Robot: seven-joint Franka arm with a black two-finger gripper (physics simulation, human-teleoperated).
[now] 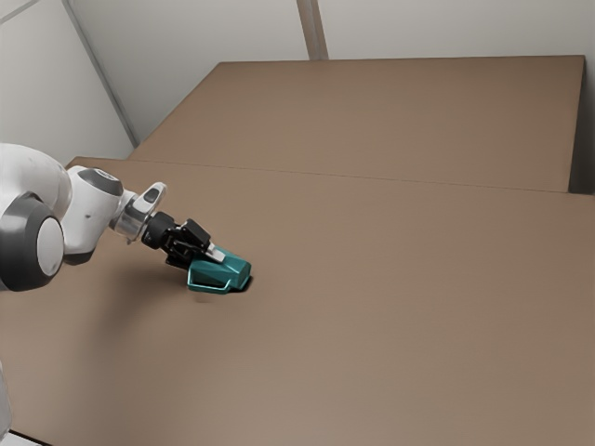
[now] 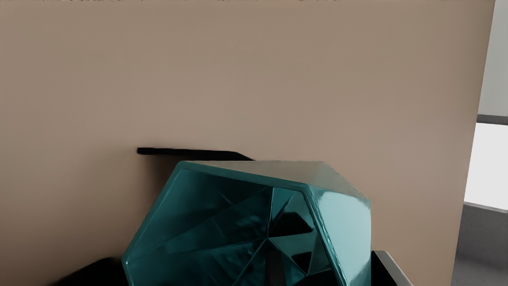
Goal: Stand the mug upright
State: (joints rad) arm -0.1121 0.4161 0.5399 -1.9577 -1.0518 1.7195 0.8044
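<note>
Exterior view: from arm's [image 1: 88,214] side, well back, raised, facing down across table [image 1: 400,325] toward far edge. Wrist view: from arm's end, close, facing mug's [image 2: 190,222] open mouth, tabletop beyond, one table edge. Shared: mug, tabletop beside it.

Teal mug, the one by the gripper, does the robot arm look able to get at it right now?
Yes, most likely: the gripper is right up at the mug, whose open mouth faces the wrist camera, and I see nothing standing between the two.
</note>
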